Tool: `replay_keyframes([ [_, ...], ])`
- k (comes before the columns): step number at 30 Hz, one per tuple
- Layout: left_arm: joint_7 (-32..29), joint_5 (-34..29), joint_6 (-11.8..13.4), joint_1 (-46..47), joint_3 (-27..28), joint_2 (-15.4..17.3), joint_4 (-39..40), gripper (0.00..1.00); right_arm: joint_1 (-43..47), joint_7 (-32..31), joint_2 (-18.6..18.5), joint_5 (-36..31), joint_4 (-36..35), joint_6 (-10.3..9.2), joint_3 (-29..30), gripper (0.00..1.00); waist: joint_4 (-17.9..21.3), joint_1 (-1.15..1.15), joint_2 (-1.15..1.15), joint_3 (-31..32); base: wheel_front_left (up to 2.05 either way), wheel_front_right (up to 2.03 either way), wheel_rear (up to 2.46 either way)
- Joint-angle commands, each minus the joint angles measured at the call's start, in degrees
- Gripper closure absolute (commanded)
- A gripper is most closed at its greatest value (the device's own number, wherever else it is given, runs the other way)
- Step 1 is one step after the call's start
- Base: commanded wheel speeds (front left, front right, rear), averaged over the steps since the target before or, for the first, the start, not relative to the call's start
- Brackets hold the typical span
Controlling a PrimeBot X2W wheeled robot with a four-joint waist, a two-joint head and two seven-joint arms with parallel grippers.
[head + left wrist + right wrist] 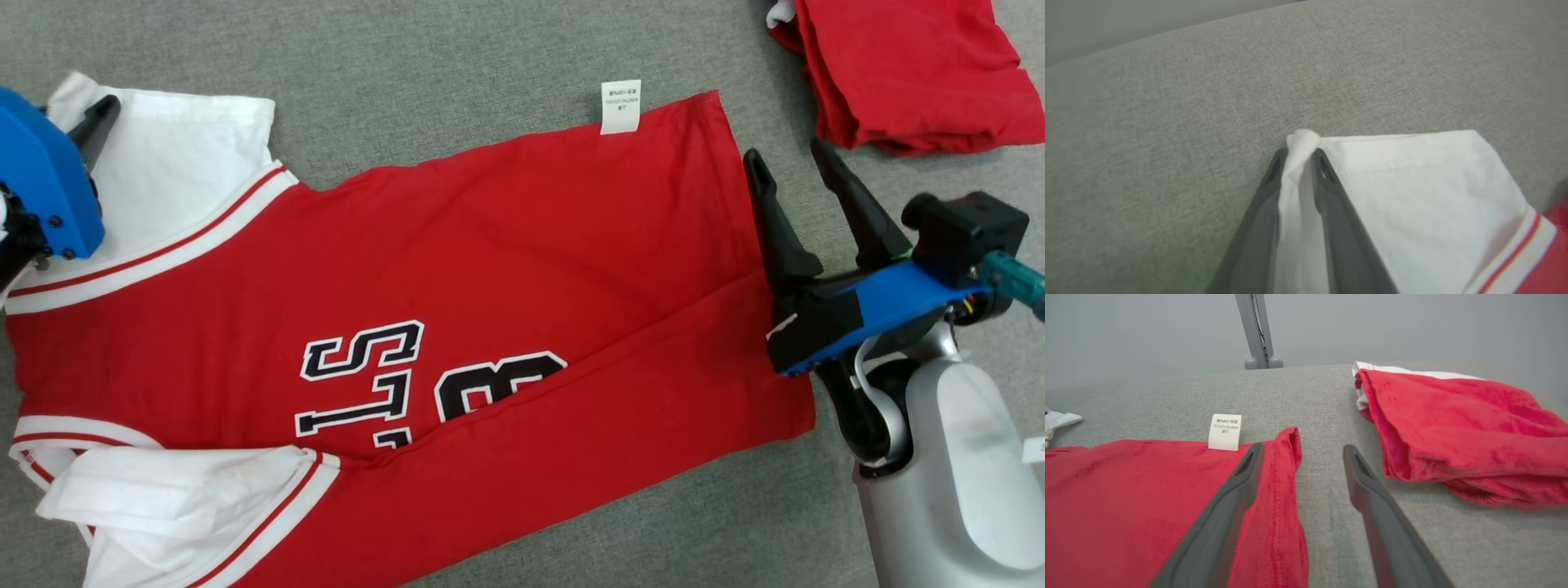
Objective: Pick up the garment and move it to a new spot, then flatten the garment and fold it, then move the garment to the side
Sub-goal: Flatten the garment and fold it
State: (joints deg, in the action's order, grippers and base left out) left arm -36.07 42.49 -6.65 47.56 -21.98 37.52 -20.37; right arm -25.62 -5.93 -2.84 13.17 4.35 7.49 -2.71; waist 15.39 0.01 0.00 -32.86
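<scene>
You have the garment [490, 269] spread across the middle of the grey woven surface [457, 65] in the head view. Its white sleeves are at 9 o'clock and its hem at 3 o'clock, with the black-and-white lettering face up. Its lower edge is folded over along the length. A white care label [620, 106] sticks out at 12 o'clock.

Your left gripper [1299, 159] is at 10 o'clock, and its fingers are closing around a bunched corner of the upper white sleeve [1412, 196].

Your right gripper [784, 151] is at 3 o'clock with its jaws spread and nothing between them. One finger is over the hem corner and the other over bare grey cloth.

A second folded red piece [906, 73] lies at 1 o'clock, apart from the garment.

In the right wrist view, a pale grey wall [1412, 326] stands beyond the far edge of the surface. A slim grey post [1257, 330] stands against it at 12 o'clock.
</scene>
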Motion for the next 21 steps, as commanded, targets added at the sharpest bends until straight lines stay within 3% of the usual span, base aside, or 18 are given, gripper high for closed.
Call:
replay_keyframes([
  [1, -0.4, 0.4, -0.5, 0.5, -0.8, -0.3, 0.2, 0.95, -1.7, -0.2, -0.1, -0.2, 0.4, 0.0, 0.0, 0.0, -0.3, -0.01, 0.0, -0.1, 0.0, 0.0, 0.0],
  [2, 0.1, 0.5, -0.5, 0.8, -1.0, -0.4, 0.6, 1.0, -2.4, -0.4, -0.1, -0.6, 0.7, 0.0, -0.1, 0.0, -0.5, -0.01, 0.0, -0.1, 0.0, 0.0, 0.0],
  [10, 8.5, -0.5, -0.9, 2.7, -2.4, -2.1, 1.7, 1.0, -9.0, -4.0, -1.4, -2.3, 5.9, 0.0, -0.3, 0.0, -3.7, -0.01, 0.0, 1.5, 0.0, 0.0, 0.0],
  [21, 16.0, 2.5, -0.9, 0.7, -9.3, -2.6, 8.9, 1.0, -15.4, -17.0, -7.9, -3.3, 17.6, 0.0, 1.6, 0.0, -10.2, -0.01, 0.0, 4.4, 0.0, 0.0, 0.0],
])
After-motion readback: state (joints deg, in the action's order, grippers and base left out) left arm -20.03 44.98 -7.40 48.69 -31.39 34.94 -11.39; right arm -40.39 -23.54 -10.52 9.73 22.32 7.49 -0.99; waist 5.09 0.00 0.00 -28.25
